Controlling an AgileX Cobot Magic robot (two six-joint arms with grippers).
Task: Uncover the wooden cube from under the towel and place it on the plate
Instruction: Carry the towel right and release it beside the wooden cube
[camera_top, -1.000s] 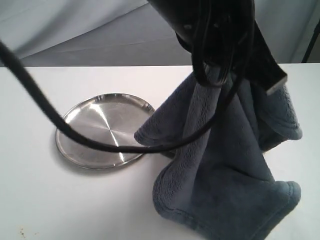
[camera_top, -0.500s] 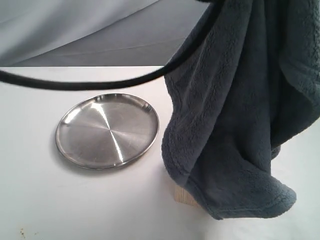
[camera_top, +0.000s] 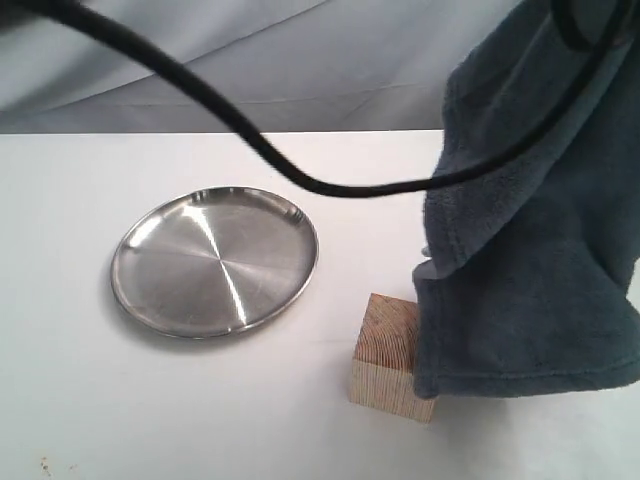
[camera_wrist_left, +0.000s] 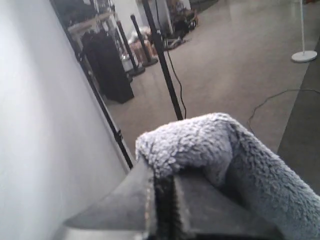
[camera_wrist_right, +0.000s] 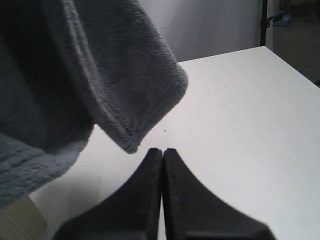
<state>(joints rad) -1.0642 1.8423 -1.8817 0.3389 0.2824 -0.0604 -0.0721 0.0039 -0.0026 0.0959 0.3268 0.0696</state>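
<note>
The pale wooden cube (camera_top: 392, 355) stands on the white table, just right of the round steel plate (camera_top: 215, 262); its right edge is hidden behind the hanging cloth. The grey-blue towel (camera_top: 530, 260) hangs in the air at the right, its lower hem nearly level with the cube's base. In the left wrist view my left gripper (camera_wrist_left: 162, 172) is shut on a fold of the towel (camera_wrist_left: 200, 142), high above the floor. My right gripper (camera_wrist_right: 162, 152) is shut and empty above the table, beside a hanging towel corner (camera_wrist_right: 135, 110). A sliver of the cube (camera_wrist_right: 17, 220) shows under the cloth.
A black cable (camera_top: 300, 180) sweeps across the exterior view from the upper left to the towel. The white table (camera_top: 150, 420) runs to a grey backdrop behind. Neither gripper shows in the exterior view.
The towel has risen and swung to the right, off the plate's edge, and the cube now stands uncovered. The black arm has left the exterior view.
</note>
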